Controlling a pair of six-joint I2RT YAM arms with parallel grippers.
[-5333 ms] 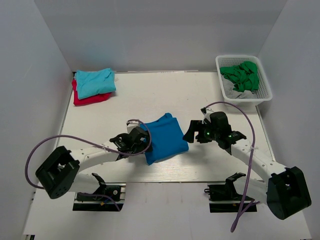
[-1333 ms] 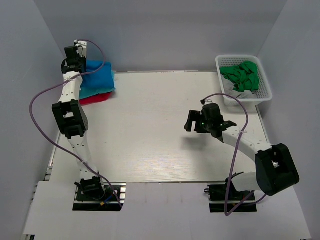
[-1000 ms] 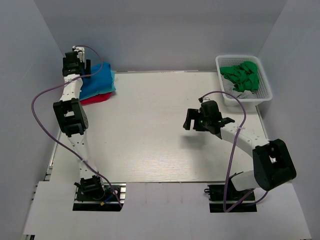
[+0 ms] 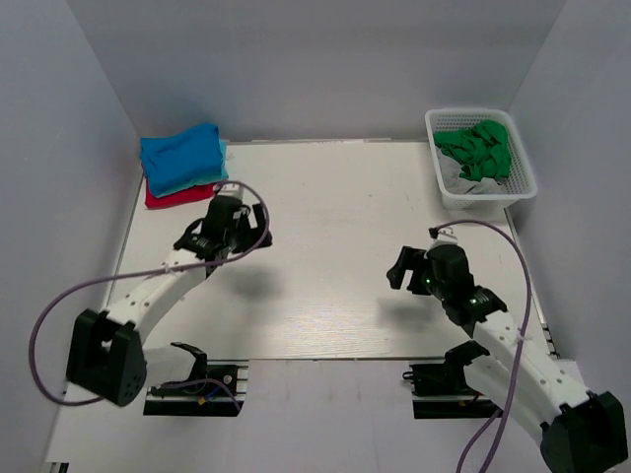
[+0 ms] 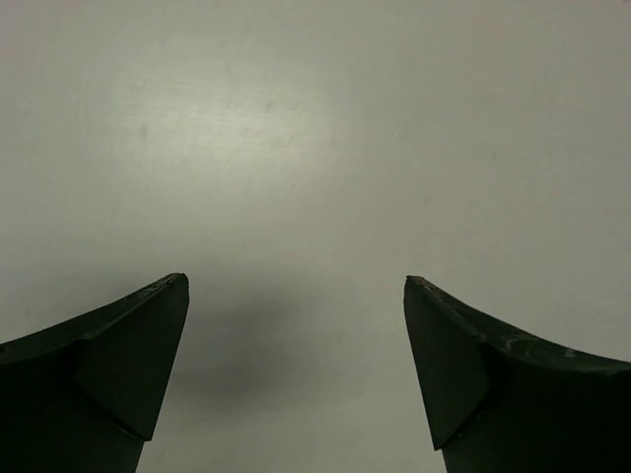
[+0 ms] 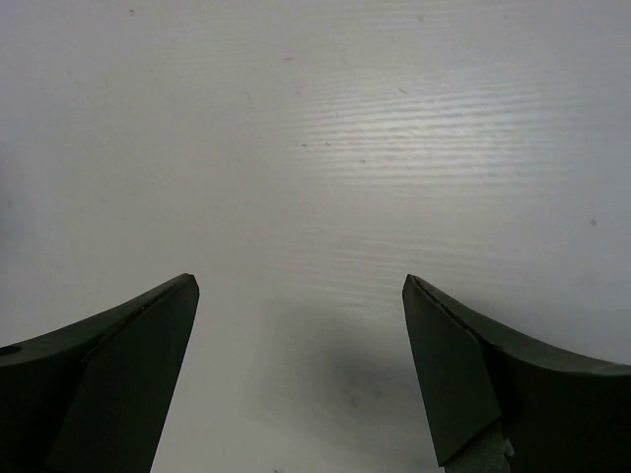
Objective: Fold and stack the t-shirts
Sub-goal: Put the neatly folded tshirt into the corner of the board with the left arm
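Blue t-shirt [image 4: 180, 151] beside wall [image 4: 99, 99], left tool [image 5: 296, 284] spread

Left end effector [image 5: 294, 288], right end effector [image 6: 299, 284]: both spread wide.

t-shirts [image 4: 180, 158] stacked at far-left corner of table [image 4: 325, 197]; basket [image 4: 488, 198] at far-right corner, well apart

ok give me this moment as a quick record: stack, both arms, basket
stack: folded royal-blue cotton t-shirt on top, turquoise t-shirt beneath, red t-shirt at bottom
stack place: far-left corner of the white table
left fingers: open, empty, over the table
right fingers: open, empty, over the table
basket: white plastic mesh basket, far right, holds crumpled green cloth
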